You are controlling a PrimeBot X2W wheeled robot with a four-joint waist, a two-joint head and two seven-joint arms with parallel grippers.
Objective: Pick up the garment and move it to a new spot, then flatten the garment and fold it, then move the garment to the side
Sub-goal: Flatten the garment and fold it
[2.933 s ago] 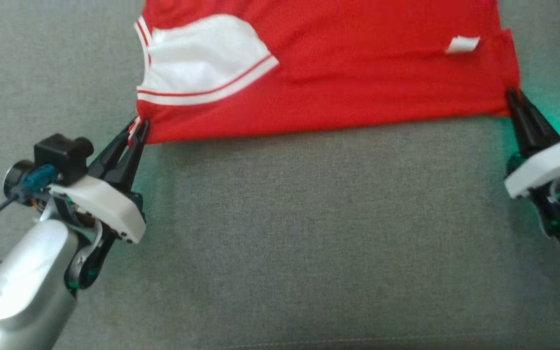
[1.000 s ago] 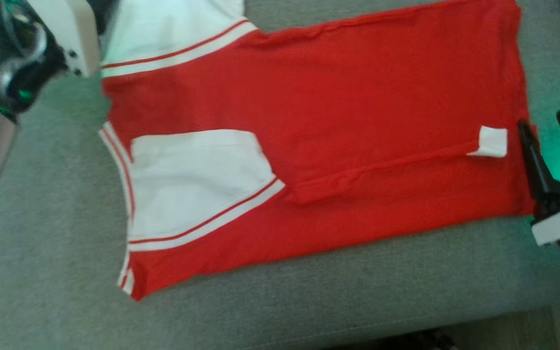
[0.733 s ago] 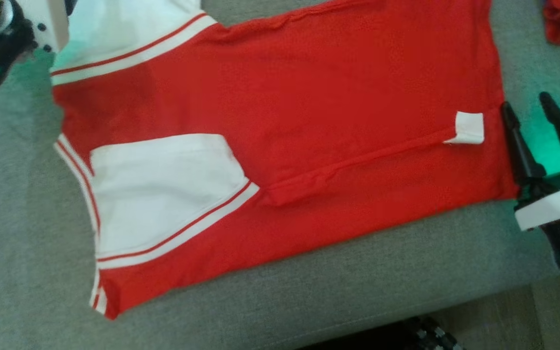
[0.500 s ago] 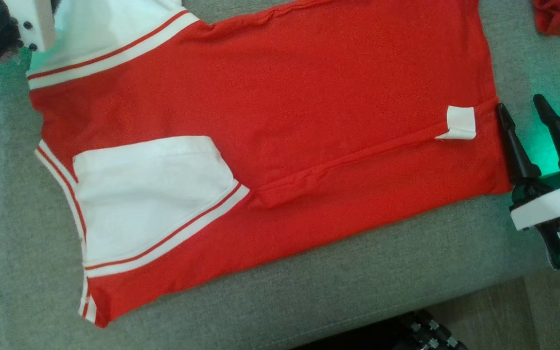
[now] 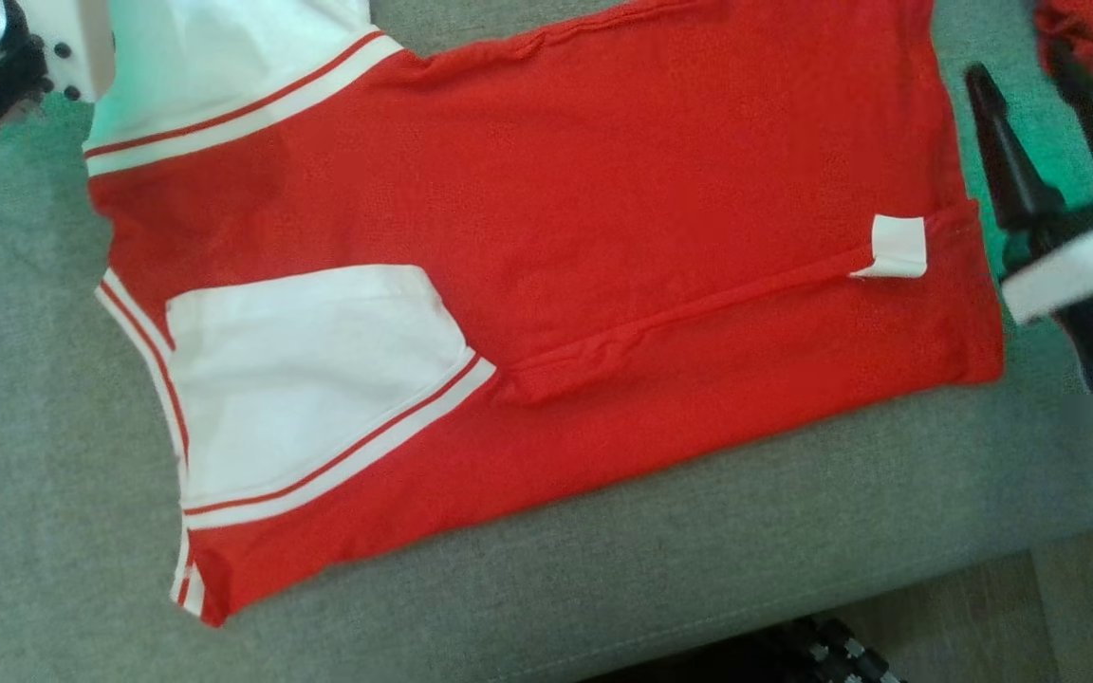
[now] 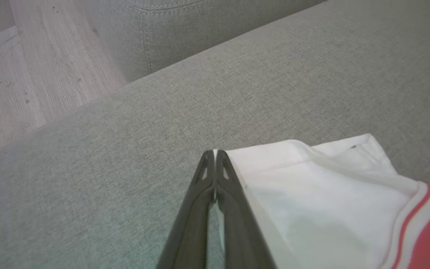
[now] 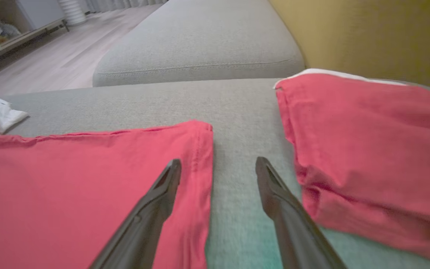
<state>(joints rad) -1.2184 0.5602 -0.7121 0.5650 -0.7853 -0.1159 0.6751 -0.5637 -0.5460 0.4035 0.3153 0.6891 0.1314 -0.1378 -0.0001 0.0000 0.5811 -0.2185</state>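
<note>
The red shirt (image 5: 603, 237) is lying with its near side folded in, slightly askew, on the grey sofa cushion (image 5: 603, 588), its collar pointing toward the robot's left and its hem toward the right. The left gripper (image 6: 215, 153) is sitting at the far white sleeve (image 6: 312, 194), its fingers (image 6: 230, 194) pressing tightly together with a sliver of the sleeve's white edge caught between them. The right gripper (image 7: 218, 162) is hovering at the hem end with its fingers spread wide and gripping nothing: one finger is hanging over the shirt's stitched hem, the other over bare cushion between the shirt and a second red cloth (image 7: 368, 149) lying just beside it. A small white label (image 5: 898, 247) is showing on the shirt near the hem, at the end of a long crease running across the red fabric. Pale wooden floor (image 6: 21, 74) is showing beyond the cushion's edge.
</note>
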